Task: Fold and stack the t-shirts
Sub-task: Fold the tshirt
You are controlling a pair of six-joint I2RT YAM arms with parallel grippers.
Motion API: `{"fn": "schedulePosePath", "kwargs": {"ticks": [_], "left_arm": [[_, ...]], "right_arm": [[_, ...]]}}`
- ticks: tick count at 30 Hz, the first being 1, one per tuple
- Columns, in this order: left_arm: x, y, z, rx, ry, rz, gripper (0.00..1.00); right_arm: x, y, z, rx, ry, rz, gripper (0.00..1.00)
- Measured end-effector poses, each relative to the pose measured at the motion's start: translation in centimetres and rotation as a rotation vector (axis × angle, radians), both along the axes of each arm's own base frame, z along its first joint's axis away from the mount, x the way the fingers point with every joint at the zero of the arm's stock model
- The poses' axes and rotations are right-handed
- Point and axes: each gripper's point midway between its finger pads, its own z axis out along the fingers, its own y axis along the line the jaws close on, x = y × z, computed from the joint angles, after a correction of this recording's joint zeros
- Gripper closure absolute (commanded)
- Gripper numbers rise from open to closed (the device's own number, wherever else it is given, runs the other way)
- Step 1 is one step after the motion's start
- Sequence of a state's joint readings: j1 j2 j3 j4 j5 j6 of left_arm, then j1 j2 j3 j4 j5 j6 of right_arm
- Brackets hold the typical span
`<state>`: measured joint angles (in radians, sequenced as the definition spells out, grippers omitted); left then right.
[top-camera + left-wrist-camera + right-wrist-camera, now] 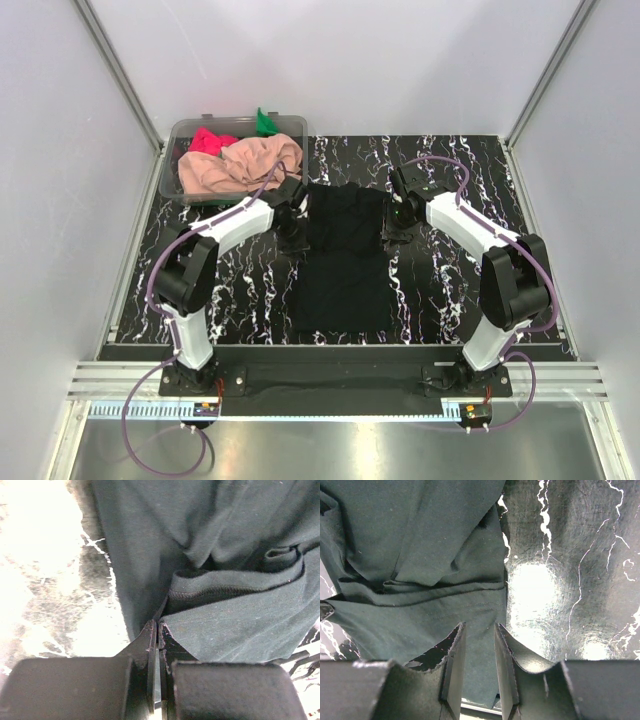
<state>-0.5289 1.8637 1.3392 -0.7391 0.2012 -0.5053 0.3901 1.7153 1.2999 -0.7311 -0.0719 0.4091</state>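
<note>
Black marbled surface (450, 290) carrying one black t-shirt (340, 265) spread flat at its centre. One clear tub (171, 180) at the far left holds three more: a peach-pink t-shirt (240, 165), a pink-red t-shirt (208, 140) and a green t-shirt (265, 122). Left claw (158, 630) is clenched on the black t-shirt's left edge; right claw (476, 630) stands parted over its right edge.

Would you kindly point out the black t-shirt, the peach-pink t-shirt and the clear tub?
black t-shirt (340, 285), top view, lower body.
peach-pink t-shirt (235, 165), top view, bunched middle.
clear tub (230, 120), top view, back rim.
</note>
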Motion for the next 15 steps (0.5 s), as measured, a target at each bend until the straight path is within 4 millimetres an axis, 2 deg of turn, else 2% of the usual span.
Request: {"fn": "schedulePosePath", "kwargs": {"ticks": [15], "left_arm": [[0.0, 1.3, -0.8, 0.049, 0.010, 0.029, 1.00]], "right_arm": [[-0.5, -0.2, -0.1, -0.008, 0.019, 0.001, 0.65]]}}
